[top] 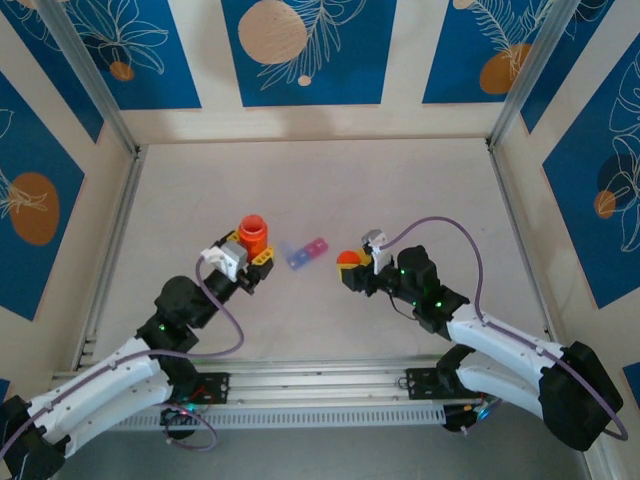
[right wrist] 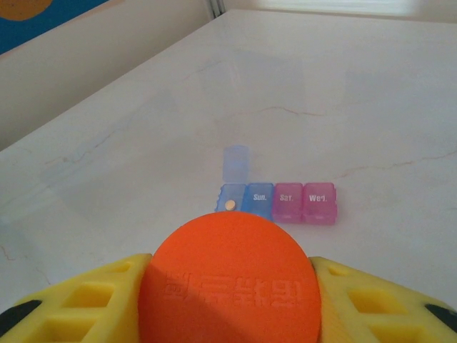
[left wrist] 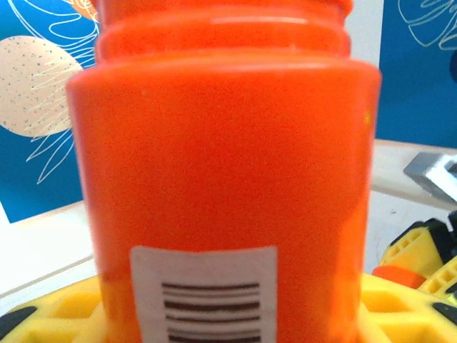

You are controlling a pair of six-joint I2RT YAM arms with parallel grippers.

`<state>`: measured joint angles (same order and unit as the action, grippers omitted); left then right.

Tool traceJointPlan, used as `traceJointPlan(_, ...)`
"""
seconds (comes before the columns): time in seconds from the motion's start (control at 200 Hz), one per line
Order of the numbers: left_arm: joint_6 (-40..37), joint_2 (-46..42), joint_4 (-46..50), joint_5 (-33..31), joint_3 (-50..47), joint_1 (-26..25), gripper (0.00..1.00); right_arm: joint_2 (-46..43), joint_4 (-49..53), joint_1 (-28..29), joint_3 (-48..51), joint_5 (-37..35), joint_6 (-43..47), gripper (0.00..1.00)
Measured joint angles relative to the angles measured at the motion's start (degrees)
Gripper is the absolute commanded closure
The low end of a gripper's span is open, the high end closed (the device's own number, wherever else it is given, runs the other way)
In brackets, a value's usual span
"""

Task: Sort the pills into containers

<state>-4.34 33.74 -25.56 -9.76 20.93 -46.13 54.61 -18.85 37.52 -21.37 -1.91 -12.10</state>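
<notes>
Grip on both sides: my left claw (top: 256, 250) clamps around the orange bottle (left wrist: 225, 164); my right claw (top: 356, 268) pinches an orange cap (right wrist: 228, 282); containers (right wrist: 285, 202) lie apart on the table (top: 400, 180).

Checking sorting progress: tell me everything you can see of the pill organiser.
The organiser is a short strip of joined translucent plastic boxes, blue at one end, then purple and pink. Closed lids read Sun., Sat. and Wed. The blue end box is open, its lid standing up, with one small round tan pill inside. It lies flat near the middle of the pale table, with nothing else touching it.
</notes>
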Motion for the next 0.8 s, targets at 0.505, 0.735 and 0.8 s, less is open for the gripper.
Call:
traceJointPlan(0.505, 1.0, 19.9, 42.3, -7.2, 17.5, 2.5, 1.0, 1.4, -0.4, 0.0, 0.0, 0.9, 0.0, 1.0)
traceJointPlan(0.735, -1.6, 28.6, 57.3, -4.5, 24.9, 4.0, 1.0, -1.4, -0.4, 0.0, 0.0, 1.6, -0.1, 1.0)
traceJointPlan(0.8, -3.0, 32.2, 59.8, -3.3, 27.0, 5.0, 1.0, -2.0, -0.4, 0.0, 0.0, 1.9, -0.2, 1.0)
